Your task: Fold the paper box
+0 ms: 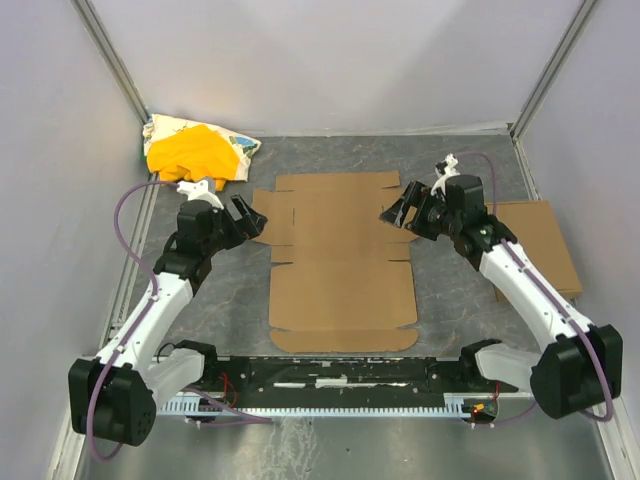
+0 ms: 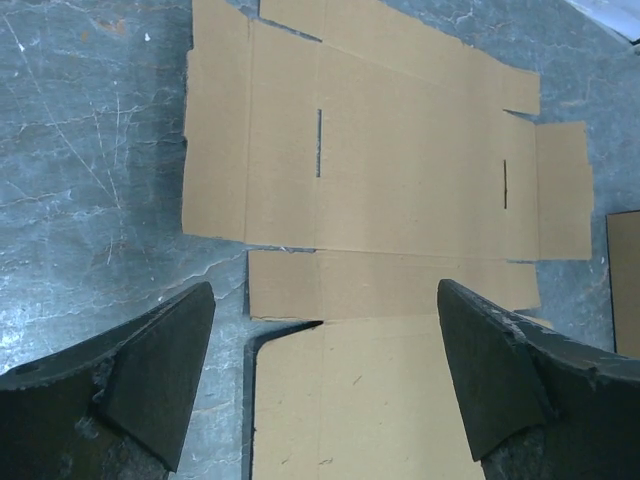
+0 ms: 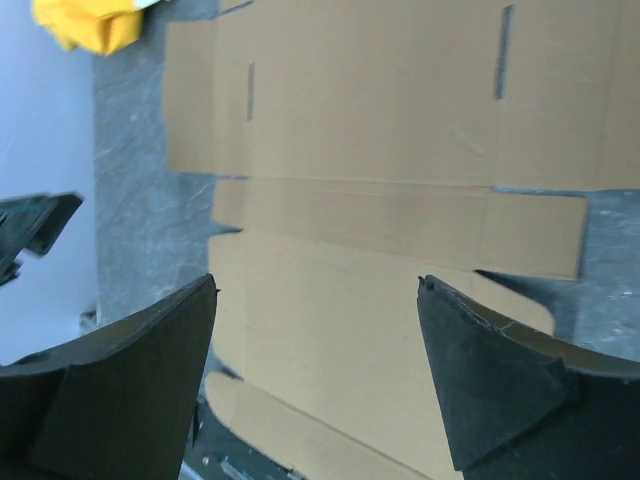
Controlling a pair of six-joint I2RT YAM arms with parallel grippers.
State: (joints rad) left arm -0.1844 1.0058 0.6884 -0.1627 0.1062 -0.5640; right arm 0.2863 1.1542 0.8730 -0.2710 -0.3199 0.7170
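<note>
Both pincers are spread wide and empty. The left pincer (image 1: 250, 218) hangs over the left edge of the paper box (image 1: 340, 270) and the right pincer (image 1: 397, 208) over its right edge. The box lies flat and unfolded mid-desk (image 1: 440, 290), its flaps level. Folding looks not yet begun; the next move likely calls for slipping a finger under a side flap and raising it along its crease. Grey desk shows all round the blank. A yellow cloth bundle (image 1: 195, 150) sits well apart in the far-left corner, a smaller cardboard sheet (image 1: 545, 240) lies by the right wall, and the enclosure walls close in on both sides.
</note>
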